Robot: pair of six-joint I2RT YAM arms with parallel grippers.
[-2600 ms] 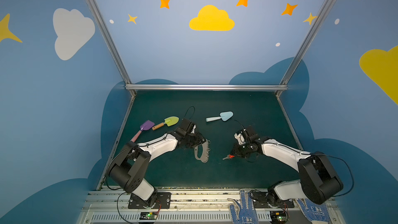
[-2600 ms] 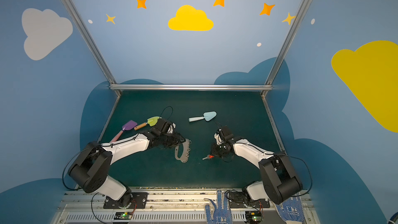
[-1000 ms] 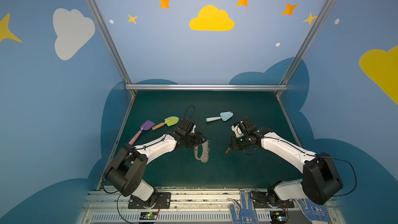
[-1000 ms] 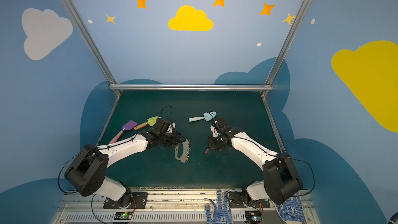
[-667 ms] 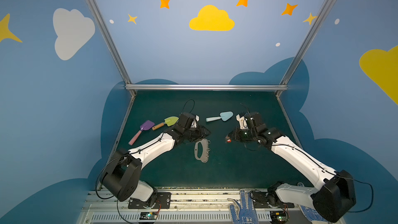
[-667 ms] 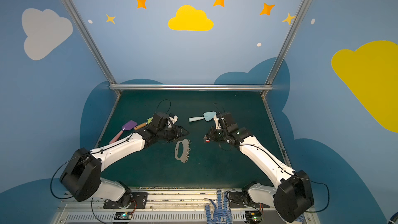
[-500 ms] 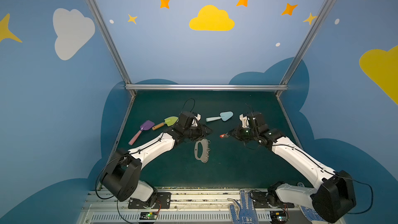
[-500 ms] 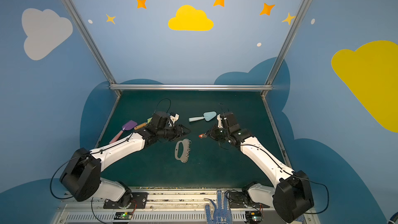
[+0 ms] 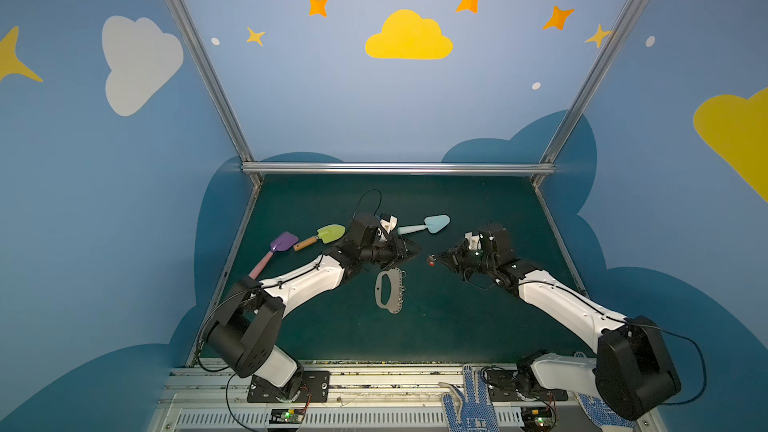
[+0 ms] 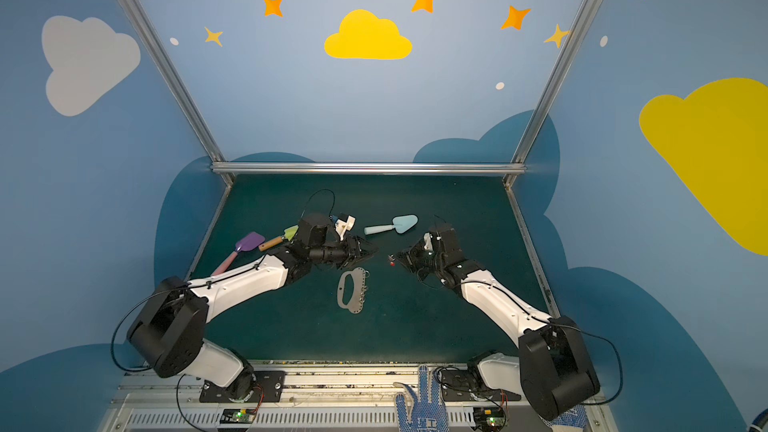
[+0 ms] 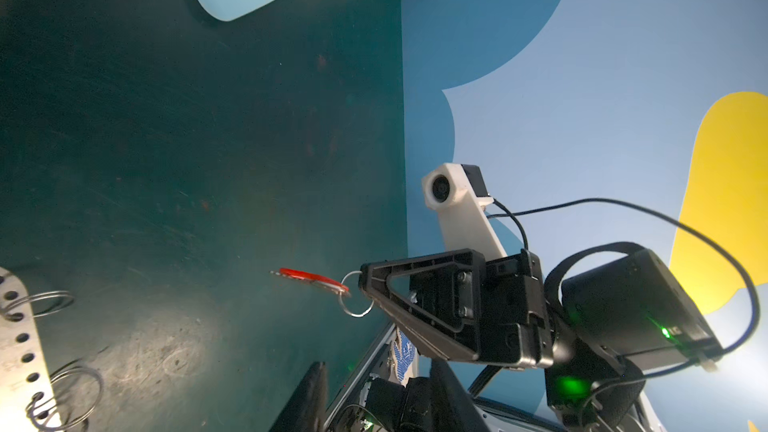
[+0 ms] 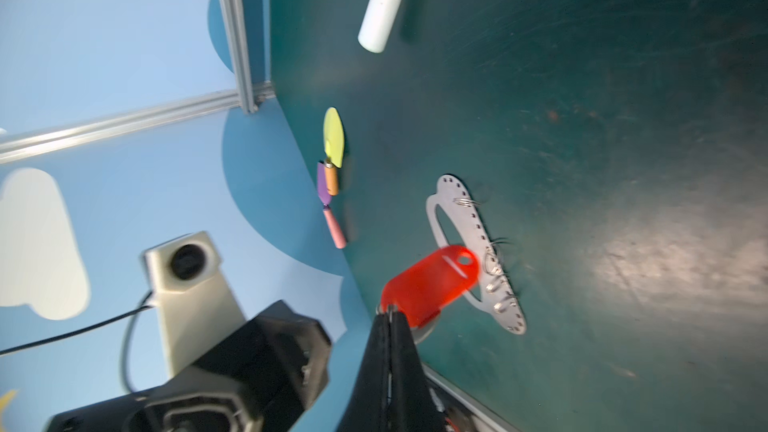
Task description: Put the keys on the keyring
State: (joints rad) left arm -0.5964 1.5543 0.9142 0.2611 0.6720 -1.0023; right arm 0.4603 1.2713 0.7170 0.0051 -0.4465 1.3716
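The keyring (image 9: 390, 290) (image 10: 352, 289), a flat grey plate with small wire rings along one edge, lies on the green mat mid-table; it also shows in the wrist views (image 11: 16, 351) (image 12: 449, 201). My right gripper (image 9: 440, 257) (image 10: 400, 258) (image 12: 388, 315) hangs above the mat, shut on the metal ring of the keys (image 9: 431, 260) (image 10: 391, 261) (image 11: 311, 277) (image 12: 432, 280), whose red tag sticks out towards the left arm. My left gripper (image 9: 415, 251) (image 10: 372, 252) (image 11: 378, 388) faces it a short gap away, above the keyring's far end, open and holding nothing.
Three toy shovels lie on the far part of the mat: purple (image 9: 282, 243), green (image 9: 328, 234) and light blue (image 9: 432, 224). A metal frame bar (image 9: 395, 168) bounds the back. Blue-dotted gloves (image 9: 469, 405) lie on the front rail.
My left gripper has risen off the keyring, which stays flat on the mat. My right gripper has lifted the keys and swung them towards the left gripper.
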